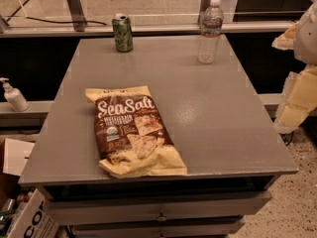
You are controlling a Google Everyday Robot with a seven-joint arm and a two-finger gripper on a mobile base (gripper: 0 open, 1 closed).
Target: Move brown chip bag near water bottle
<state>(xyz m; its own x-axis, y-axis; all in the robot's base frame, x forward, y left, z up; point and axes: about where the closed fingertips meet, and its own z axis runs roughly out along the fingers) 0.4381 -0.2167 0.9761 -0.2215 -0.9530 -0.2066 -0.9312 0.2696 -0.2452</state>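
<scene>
Across most of the view, a broad flat grey metal desk (213,118), with 2 shallow grey drawers (158,208) under its front edge, the upper with 1 small round knob at its middle. At the right border, off the desk's right side, a pale yellow-white jointed robot arm (299,95), rising to the end effector (286,39) near the top right corner, about level with the desk's back edge, out past its side and well apart from everything on the desktop; impossible to tell whether released or clenched. On the front left part of the desk, lying flat, the large crinkly brown chip bag (132,130): dark brown centre with white "Sea Salt" lettering and cracker pictures, pale yellow ends, long axis running front to back, near end right at the desk's front edge. Below the desk at bottom left, a white cardboard box (34,219) with black lettering, cut off by the border. At the back right of the desktop, upright, the small clear plastic water bottle (210,31) with white cap and pale label band, well apart from the bag, diagonally across the desk. At the back left, upright, a green drink can (122,32), well apart from the bottle and beyond the bag's far end. Off the desk to the left, on a lower ledge, a small white pump bottle (15,97).
</scene>
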